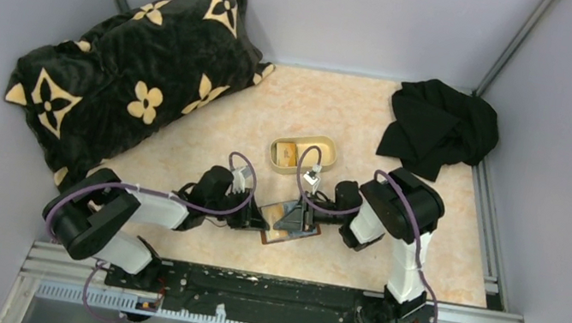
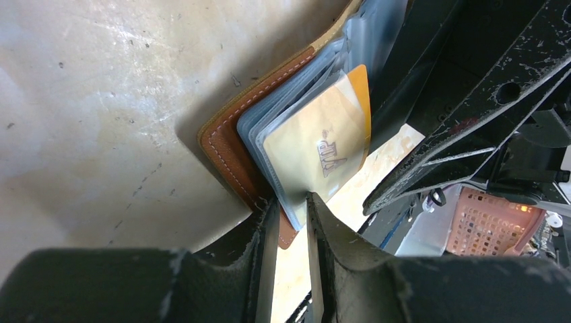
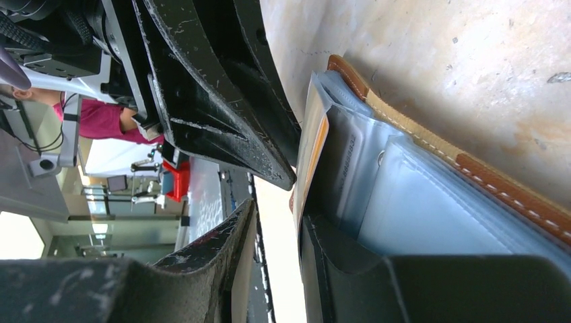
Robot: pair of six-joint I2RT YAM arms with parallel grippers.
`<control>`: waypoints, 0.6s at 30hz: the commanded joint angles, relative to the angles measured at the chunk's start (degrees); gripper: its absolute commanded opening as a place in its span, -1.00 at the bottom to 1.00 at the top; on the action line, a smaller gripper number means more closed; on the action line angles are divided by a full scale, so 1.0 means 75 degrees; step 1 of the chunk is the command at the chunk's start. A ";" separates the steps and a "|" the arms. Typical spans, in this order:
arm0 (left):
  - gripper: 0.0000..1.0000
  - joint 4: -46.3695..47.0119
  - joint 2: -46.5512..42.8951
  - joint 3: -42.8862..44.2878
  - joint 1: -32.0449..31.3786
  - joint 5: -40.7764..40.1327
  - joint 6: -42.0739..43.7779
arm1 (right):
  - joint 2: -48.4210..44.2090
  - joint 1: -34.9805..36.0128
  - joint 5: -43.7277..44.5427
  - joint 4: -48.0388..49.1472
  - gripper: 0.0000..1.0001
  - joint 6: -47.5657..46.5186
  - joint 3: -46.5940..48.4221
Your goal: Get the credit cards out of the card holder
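The card holder point(image 1: 286, 233) stands opened on the table between both grippers. In the left wrist view its brown stitched cover point(image 2: 225, 145) and clear sleeves show, with a tan card marked VIP point(image 2: 316, 145) and an orange card point(image 2: 363, 87) behind it in the sleeves. My left gripper point(image 2: 291, 200) is part open at the holder's lower corner. My right gripper point(image 3: 277, 210) is open. Its jaws straddle the edge of an orange-tan card point(image 3: 308, 161); one finger point(image 3: 337, 262) lies against the pale sleeves, the other point(image 3: 236, 229) stands apart. In the top view the grippers point(image 1: 262, 225) point(image 1: 298, 214) meet at the holder.
A tan oval tray point(image 1: 327, 152) holding an orange-tan card point(image 1: 287, 153) sits just behind the holder. A large black floral cushion point(image 1: 131, 76) fills the back left. A black cloth point(image 1: 437, 126) lies at the back right. Grey walls close in the table on three sides.
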 commanded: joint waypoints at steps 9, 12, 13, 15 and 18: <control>-0.41 -0.0027 0.0812 -0.0251 0.0239 -0.1067 0.0381 | -0.1156 -0.0293 0.0013 -0.2527 -0.42 -0.1665 0.0080; -0.41 0.0194 0.0962 -0.0317 0.0258 -0.0974 0.0327 | -0.1522 -0.0319 0.0300 -0.3569 -0.42 -0.2279 0.0234; -0.42 0.0221 0.1006 -0.0325 0.0264 -0.0959 0.0320 | -0.1566 -0.0321 0.0332 -0.3664 -0.43 -0.2309 0.0263; -0.42 0.0265 0.1082 -0.0326 0.0270 -0.0945 0.0332 | -0.1618 -0.0403 0.0358 -0.3753 -0.43 -0.2333 0.0266; -0.42 0.0319 0.1168 -0.0348 0.0312 -0.0929 0.0322 | -0.1693 -0.0538 0.0417 -0.3955 -0.43 -0.2450 0.0259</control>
